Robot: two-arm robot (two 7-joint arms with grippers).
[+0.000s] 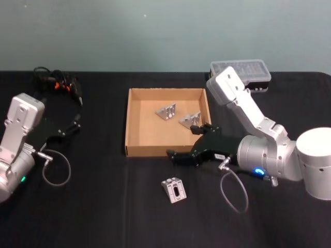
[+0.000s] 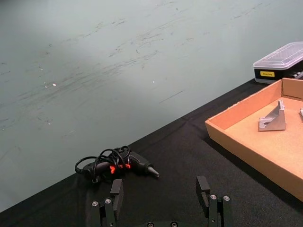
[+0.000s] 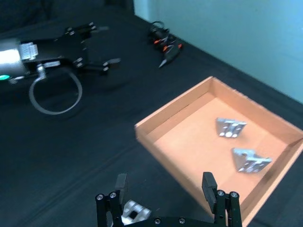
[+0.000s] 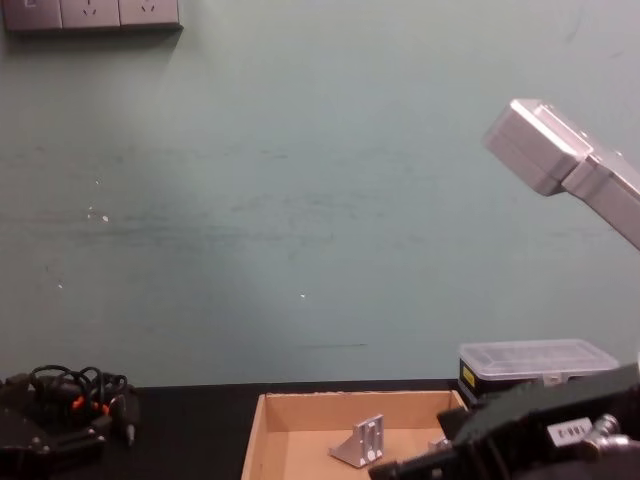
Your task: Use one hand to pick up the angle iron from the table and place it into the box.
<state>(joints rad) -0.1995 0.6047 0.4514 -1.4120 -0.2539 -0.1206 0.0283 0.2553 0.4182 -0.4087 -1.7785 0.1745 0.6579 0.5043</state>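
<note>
One silver angle iron [image 1: 174, 189] lies on the black table [image 1: 103, 206], in front of the tan cardboard box [image 1: 155, 151]. Two more angle irons [image 1: 166, 111] [image 1: 190, 120] rest inside the box. My right gripper [image 1: 181, 141] hovers open and empty over the box's front right corner, above and behind the loose bracket. In the right wrist view, that bracket [image 3: 132, 210] shows low beside one finger of the open right gripper [image 3: 164, 184], with the box [image 3: 165, 113] beyond. My left gripper [image 1: 76, 124] is parked open at the far left.
A clear-lidded black case [image 1: 240, 72] stands behind the box at the right. A black tool with orange marks and a coiled cord [image 1: 57, 82] lies at the back left. Grey cable loops hang off both wrists [image 1: 232, 194].
</note>
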